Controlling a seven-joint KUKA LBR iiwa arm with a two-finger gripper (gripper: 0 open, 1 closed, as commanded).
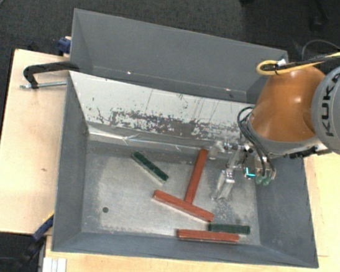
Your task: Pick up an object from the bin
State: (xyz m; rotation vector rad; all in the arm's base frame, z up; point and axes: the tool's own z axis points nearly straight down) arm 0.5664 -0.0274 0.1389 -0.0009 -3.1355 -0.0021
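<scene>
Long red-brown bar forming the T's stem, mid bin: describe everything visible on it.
The long red-brown flat bar is a thin straight strip, matte, plastic or painted wood by its look, unbroken. It lies on the grey metal bin floor, its far end at the back wall's foot. Its near end meets the middle of a second red-brown bar, making a T; which overlaps I cannot tell. The gripper hangs beside it on the view's right, apart from it.
</scene>
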